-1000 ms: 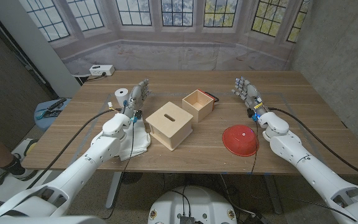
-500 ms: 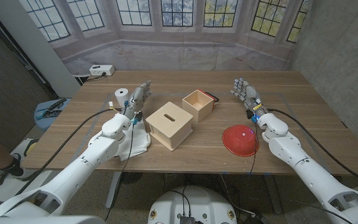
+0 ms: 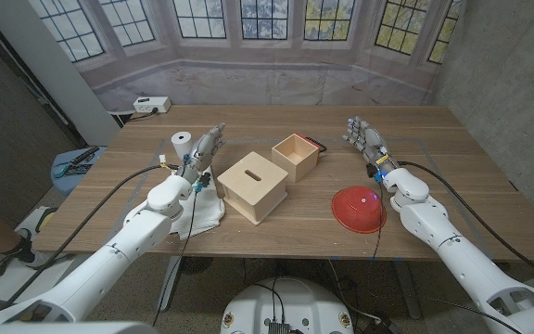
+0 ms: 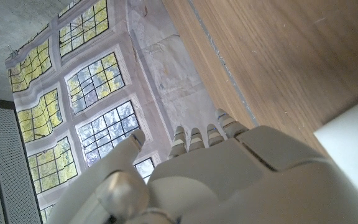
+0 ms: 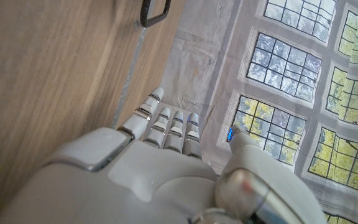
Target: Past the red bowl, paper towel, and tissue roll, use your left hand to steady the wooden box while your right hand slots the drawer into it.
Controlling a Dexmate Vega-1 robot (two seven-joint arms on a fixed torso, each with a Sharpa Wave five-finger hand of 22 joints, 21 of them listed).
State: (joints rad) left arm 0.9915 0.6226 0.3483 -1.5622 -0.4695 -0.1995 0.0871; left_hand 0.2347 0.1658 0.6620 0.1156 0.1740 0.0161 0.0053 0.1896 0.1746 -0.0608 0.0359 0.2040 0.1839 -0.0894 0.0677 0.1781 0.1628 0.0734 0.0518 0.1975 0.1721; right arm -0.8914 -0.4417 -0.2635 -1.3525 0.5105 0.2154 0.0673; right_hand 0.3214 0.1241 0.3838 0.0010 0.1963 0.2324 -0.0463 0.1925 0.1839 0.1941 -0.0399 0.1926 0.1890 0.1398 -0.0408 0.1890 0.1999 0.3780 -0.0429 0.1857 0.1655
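Drawer (image 3: 296, 156) frame centre, left of empty, spread right hand (image 3: 366, 141); wooden box (image 3: 253, 186) right of empty, spread left hand (image 3: 202, 151).

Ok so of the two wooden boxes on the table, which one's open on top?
The smaller wooden drawer, farther from the robot, is open on top. The larger wooden box nearer the robot has a closed top with just a slot.

Wooden table (image 3: 452, 148); leaded bay windows (image 3: 267, 17) behind.
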